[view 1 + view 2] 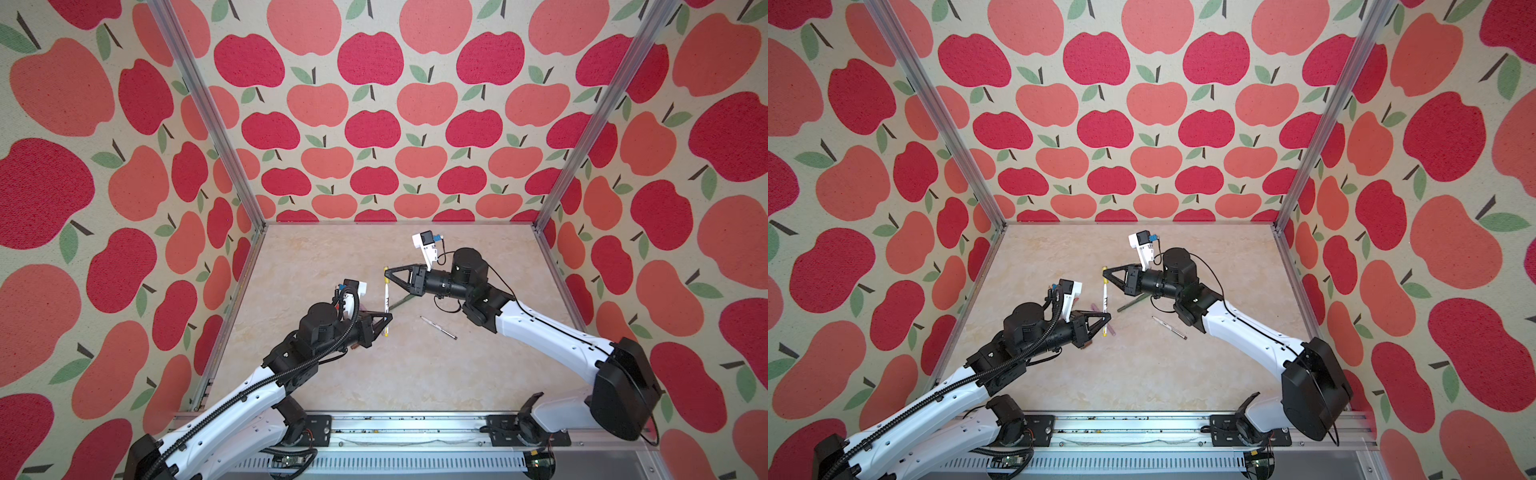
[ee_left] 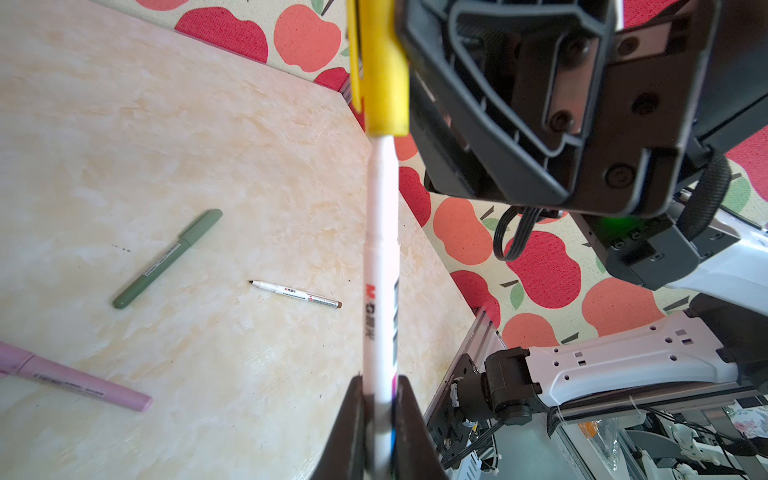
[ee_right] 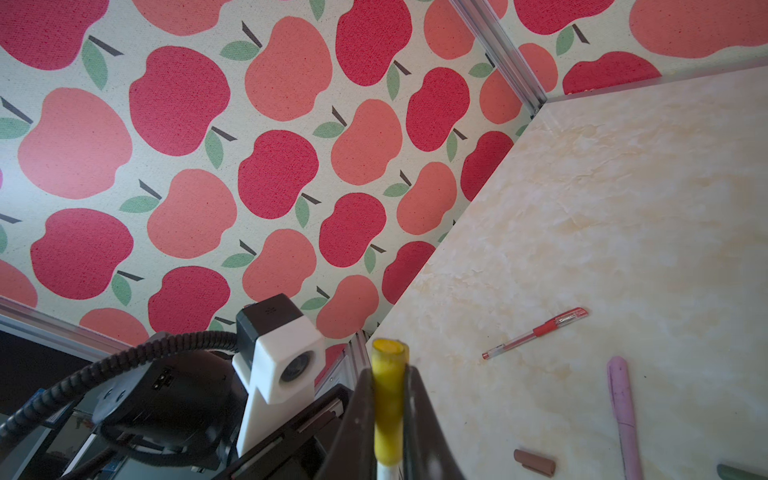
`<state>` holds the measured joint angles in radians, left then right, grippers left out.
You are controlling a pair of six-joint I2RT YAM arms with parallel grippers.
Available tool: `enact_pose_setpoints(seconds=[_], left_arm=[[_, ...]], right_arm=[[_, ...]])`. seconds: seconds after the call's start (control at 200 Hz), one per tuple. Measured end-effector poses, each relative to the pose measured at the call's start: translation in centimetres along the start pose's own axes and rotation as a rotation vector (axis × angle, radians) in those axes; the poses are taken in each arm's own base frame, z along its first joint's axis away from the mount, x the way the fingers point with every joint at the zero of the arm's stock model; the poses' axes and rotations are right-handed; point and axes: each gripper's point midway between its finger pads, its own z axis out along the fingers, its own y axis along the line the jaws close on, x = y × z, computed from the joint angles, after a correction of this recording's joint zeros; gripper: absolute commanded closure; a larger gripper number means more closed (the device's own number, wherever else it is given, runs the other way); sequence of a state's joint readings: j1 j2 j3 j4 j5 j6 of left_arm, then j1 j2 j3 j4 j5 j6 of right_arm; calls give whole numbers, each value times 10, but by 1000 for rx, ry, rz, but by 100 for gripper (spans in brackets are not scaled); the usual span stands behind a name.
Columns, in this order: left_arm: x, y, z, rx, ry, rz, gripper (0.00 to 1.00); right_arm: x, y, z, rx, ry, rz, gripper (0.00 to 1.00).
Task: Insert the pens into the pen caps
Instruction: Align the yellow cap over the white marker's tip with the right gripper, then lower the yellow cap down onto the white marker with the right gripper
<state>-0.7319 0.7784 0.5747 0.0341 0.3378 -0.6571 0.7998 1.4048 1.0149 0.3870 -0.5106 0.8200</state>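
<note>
Marble tabletop [image 1: 374, 374], left gripper [image 2: 380, 384] clamped on white pen [image 2: 380, 270], right gripper [image 3: 387, 376] pinching its yellow cap [image 3: 387, 407]

yellow cap [image 2: 382, 75]: top was cut off by the left wrist view's edge.
white pen with yellow end [image 2: 380, 270]: was blurred between the fingers of the left pincer [image 2: 379, 380]; its end ran past the edge.
lilac pen [image 1: 1111, 331]: middle was hidden behind the left pincer in a top view; one end was cut off in each wrist view.
dark green pen [image 1: 397, 302]: far end lay hidden under the right pincer [image 1: 387, 272].
white pen with brown print [image 2: 297, 294]: lettering was too small to read.
</note>
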Motion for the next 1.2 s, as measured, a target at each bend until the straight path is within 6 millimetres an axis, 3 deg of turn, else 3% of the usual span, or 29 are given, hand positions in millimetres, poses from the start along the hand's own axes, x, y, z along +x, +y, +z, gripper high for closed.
enact_pose_setpoints(seconds=[0.595,1.041,1.201], left_arm=[[-8,5,-9,-33,-71,12,100],[-11,11,-11,-55,-76,86,100],[-13,14,-9,-62,-40,138,100]], right_arm=[[19,6,3,-20,28,1,95],[20,4,4,-20,6,9,95],[18,2,3,-9,-5,2,88]])
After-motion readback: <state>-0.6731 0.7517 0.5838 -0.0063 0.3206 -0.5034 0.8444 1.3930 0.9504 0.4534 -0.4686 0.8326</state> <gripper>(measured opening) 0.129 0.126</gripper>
